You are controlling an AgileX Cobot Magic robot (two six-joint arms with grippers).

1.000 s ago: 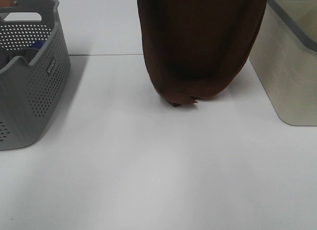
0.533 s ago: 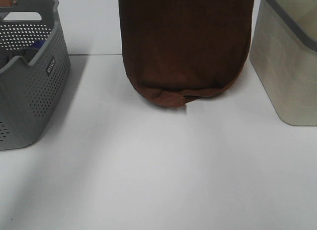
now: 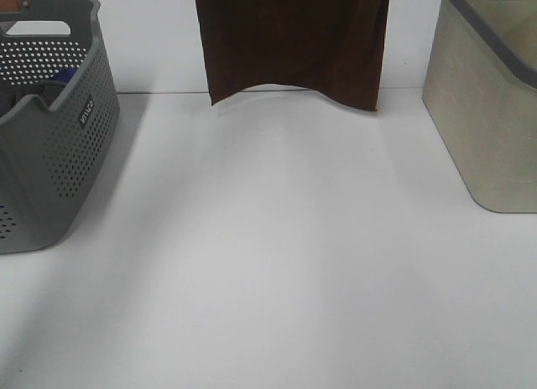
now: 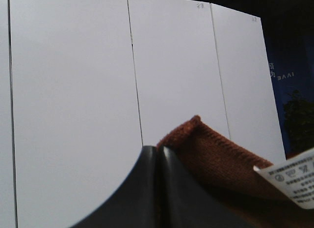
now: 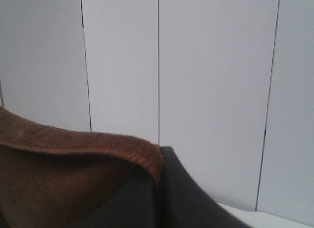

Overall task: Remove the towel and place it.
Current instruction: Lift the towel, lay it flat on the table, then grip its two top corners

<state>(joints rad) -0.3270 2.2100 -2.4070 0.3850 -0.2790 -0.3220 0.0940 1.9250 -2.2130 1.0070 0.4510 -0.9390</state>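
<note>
Both end effectors (image 4: 157, 152) (image 5: 160, 161) (closed) on towel (image 3: 289, 41)

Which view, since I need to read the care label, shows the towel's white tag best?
The left wrist view: the white tag is close up, printed symbols visible, on the brown towel beside the shut fingers. The right wrist view shows only the towel's hem; the exterior high view shows the towel hanging, no tag visible.

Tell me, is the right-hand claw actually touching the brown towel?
Touching. The right wrist view shows the right gripper shut on the towel, its stitched edge pinched between the jaws.
</note>
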